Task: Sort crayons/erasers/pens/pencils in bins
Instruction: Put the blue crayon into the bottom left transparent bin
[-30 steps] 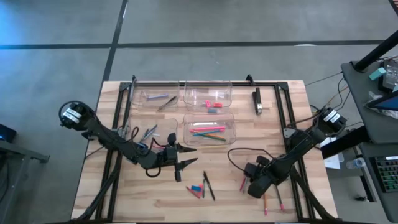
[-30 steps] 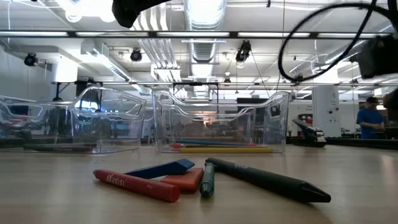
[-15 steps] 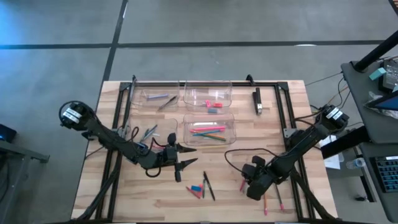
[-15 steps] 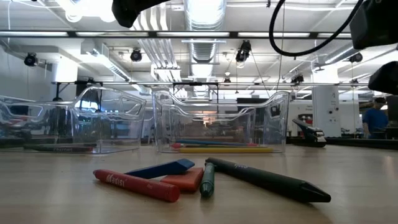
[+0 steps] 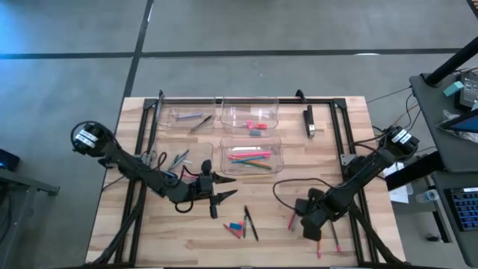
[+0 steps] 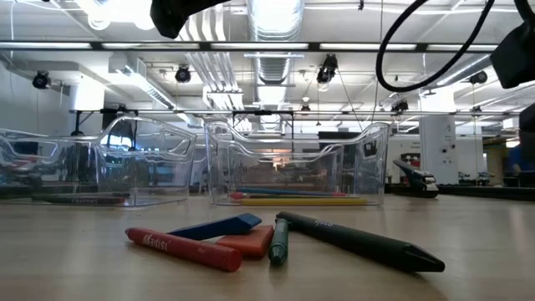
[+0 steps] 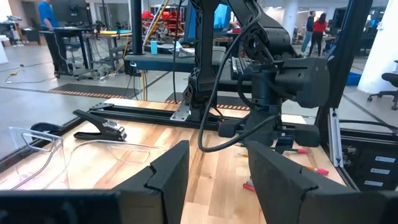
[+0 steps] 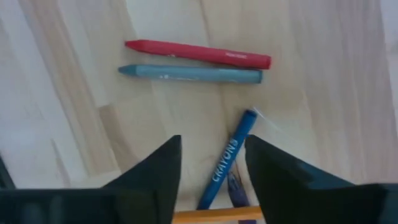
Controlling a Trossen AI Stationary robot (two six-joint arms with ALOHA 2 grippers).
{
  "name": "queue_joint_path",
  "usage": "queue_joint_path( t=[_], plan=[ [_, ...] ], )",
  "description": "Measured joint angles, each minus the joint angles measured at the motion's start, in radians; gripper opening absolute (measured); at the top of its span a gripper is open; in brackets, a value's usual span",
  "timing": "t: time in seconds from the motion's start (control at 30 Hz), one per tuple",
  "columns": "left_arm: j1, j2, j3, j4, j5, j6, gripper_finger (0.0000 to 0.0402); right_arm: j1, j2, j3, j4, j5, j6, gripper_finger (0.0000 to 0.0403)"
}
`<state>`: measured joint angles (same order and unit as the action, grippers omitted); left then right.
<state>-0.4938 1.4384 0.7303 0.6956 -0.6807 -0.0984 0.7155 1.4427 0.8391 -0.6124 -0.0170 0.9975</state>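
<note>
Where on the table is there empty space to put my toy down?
The wood between the left gripper and the right gripper is mostly bare, above the small pile of crayons. The front left corner of the table is bare too. The back is crowded with bins.

Four clear bins [image 5: 250,112] sat on the wooden table, set two by two. Two dark robot arms reached over it, one from each side. The far left bin held about three thin grey pens [image 5: 196,119]. The far right bin held about three erasers [image 5: 257,125]. The near right bin held about five pencils [image 5: 250,158]. The near left bin held about three crayons [image 5: 180,158]. Loose near the front edge lay about four items, including one red crayon [image 6: 184,249] and one dark pen [image 6: 359,242]. Four more crayons showed in the right wrist view: one red, one grey-blue [image 8: 189,73], one blue, one dark purple.
</note>
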Motion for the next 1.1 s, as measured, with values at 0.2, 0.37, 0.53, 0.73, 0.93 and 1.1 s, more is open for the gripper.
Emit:
queue_joint_path(
  t=[0.2,0.37,0.53,0.73,0.93,1.1],
  plan=[
    [0.001,0.000,0.000,-0.003,0.000,0.000,0.0151,0.000,0.014,-0.016,-0.009,0.000,0.054,0.0210],
    [0.001,0.000,0.000,-0.002,0.000,-0.001,0.0151,0.002,0.072,-0.019,-0.007,-0.010,0.049,0.0215],
    [0.001,0.000,0.000,-0.002,0.000,-0.001,0.0151,0.002,0.117,-0.017,-0.009,-0.010,0.038,0.0199],
    [0.001,0.000,-0.001,-0.002,0.000,-0.001,0.0151,0.002,0.146,-0.018,-0.011,-0.011,0.074,0.0153],
    [0.001,0.000,-0.001,-0.002,0.000,-0.001,0.0151,0.002,0.184,0.002,-0.010,-0.021,0.084,0.0107],
    [0.001,0.000,-0.001,-0.001,0.000,0.000,0.0151,0.002,0.222,0.043,-0.024,-0.027,0.084,0.0071]
  ],
)
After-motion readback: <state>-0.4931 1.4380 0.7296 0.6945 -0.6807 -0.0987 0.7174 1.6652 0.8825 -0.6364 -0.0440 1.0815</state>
